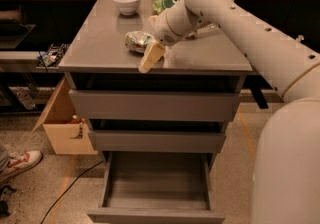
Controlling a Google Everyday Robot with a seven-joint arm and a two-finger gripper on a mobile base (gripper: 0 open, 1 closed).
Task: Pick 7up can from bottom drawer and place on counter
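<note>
The 7up can [136,41], silvery with green marks and crumpled sides, lies on the grey counter [100,43] near its front middle. My gripper [150,54] is over the counter just right of the can. One pale finger [150,59] points down toward the counter's front edge, next to the can's lower right side and no longer clamped on it. The other finger is partly visible above the can, at the upper left of the wrist. The bottom drawer [157,188] is pulled out, with a bare grey floor.
A white bowl [126,1] and a green snack bag [167,4] stand at the back of the counter. Two shut drawers [152,105] sit above the open one. A cardboard box [62,128], a cable and someone's shoe [20,162] are on the floor at left.
</note>
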